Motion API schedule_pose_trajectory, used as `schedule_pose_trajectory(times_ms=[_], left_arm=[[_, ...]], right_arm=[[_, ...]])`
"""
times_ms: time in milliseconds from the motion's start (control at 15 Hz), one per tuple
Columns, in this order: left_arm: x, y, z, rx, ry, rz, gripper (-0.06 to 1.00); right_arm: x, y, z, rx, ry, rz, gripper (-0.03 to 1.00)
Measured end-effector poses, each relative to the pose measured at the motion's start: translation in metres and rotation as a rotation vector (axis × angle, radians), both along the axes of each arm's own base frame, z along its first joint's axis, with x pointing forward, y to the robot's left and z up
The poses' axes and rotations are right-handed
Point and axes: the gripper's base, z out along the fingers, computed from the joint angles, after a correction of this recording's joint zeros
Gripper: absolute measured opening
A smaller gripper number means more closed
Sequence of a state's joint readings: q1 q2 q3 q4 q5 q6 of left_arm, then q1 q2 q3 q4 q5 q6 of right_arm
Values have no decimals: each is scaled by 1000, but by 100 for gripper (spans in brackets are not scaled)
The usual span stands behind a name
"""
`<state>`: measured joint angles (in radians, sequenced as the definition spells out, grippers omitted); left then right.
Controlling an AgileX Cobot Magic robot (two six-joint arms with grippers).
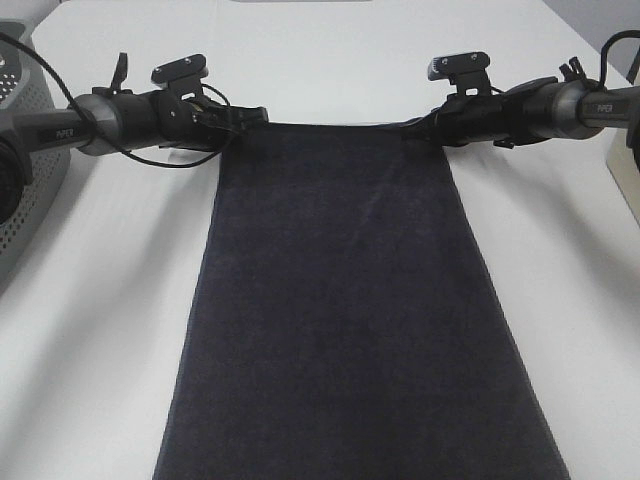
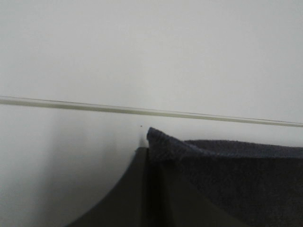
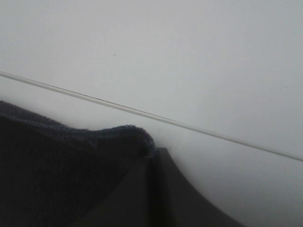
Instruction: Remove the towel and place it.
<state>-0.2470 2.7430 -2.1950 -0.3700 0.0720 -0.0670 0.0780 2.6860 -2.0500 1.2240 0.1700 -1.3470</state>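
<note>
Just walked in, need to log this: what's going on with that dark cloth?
Both arms are handling the towel: the left gripper and the right gripper each pinch one far corner, holding that edge stretched between them. The rest runs toward the camera over the table. The gray basket sits at the left.

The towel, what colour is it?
Plain dark navy, nearly black towel; clearest in the exterior high view.

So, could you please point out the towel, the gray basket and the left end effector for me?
towel (image 1: 350, 300): exterior high view, middle of the cloth.
gray basket (image 1: 30, 195): exterior high view, perforated side wall.
left end effector (image 1: 250, 120): exterior high view, fingertips at towel corner.
</note>
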Motion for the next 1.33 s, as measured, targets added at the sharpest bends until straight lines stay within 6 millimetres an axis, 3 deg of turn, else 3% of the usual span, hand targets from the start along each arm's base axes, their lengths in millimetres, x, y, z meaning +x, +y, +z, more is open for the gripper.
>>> schedule_pose_trajectory(times_ms=[800, 1200, 1333], left_arm=[[0, 1, -2, -14, 7, 11, 0], [0, 1, -2, -11, 6, 9, 0], [0, 1, -2, -6, 5, 7, 0]], right_arm=[[0, 0, 1, 30, 4, -21, 1], [1, -1, 1, 24, 0, -31, 16], [1, -2, 1, 24, 0, -32, 29]])
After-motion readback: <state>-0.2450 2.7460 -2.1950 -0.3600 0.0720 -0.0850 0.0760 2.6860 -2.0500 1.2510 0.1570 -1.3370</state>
